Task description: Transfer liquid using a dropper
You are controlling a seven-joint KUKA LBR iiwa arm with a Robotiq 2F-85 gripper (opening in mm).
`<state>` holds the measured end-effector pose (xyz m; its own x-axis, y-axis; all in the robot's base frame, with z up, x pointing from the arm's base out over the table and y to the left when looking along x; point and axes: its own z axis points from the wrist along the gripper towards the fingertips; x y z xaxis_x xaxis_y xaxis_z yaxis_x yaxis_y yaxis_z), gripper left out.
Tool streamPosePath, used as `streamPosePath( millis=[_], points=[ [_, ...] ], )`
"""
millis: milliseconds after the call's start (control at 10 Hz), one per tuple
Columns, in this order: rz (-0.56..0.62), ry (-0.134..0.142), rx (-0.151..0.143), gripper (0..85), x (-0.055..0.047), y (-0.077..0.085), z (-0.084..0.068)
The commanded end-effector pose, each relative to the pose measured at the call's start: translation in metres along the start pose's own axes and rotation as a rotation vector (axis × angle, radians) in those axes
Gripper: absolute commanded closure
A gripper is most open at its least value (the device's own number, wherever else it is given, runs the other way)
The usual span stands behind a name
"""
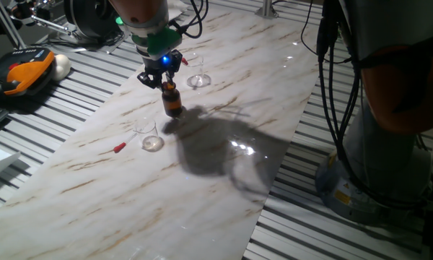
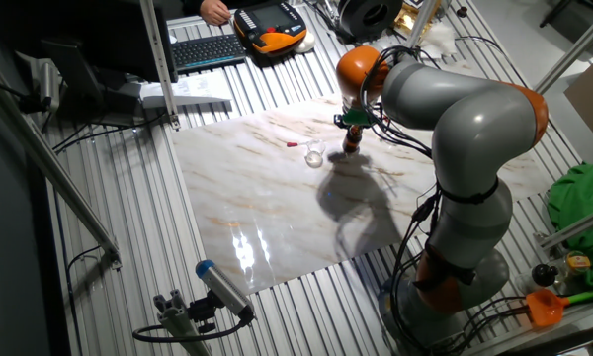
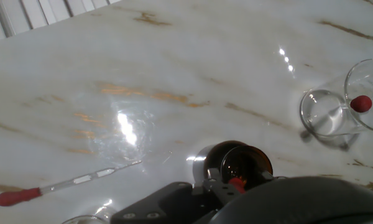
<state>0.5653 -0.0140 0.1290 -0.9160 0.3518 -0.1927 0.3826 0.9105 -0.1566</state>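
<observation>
Since the small amber glass bottle [image 1: 172, 100] is right at my fingers [image 1: 163, 81], with the marble table [image 1: 224, 166] in view below, I should keep steady. My arm points straight down; whether I grip anything I cannot tell. Beyond lies the clear red-bulbed dropper [image 3: 56, 186].

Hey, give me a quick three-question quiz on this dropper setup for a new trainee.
1. True or false: the dropper lies flat on the marble table.
2. What is right at the gripper? A) a brown bottle B) a mug C) a sponge
3. Fill in: the dropper's bulb is coloured ____.
Key: 1 true; 2 A; 3 red.
</observation>
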Motion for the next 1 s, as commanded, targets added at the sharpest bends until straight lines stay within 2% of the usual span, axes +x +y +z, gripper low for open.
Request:
streamPosePath(
  millis=[0, 900],
  points=[
    [0.0, 0.001, 0.001, 51.0, 0.0006, 0.0, 0.0001],
    [-0.013, 0.008, -0.007, 51.0, 0.003, -0.0001, 0.0007]
  ],
)
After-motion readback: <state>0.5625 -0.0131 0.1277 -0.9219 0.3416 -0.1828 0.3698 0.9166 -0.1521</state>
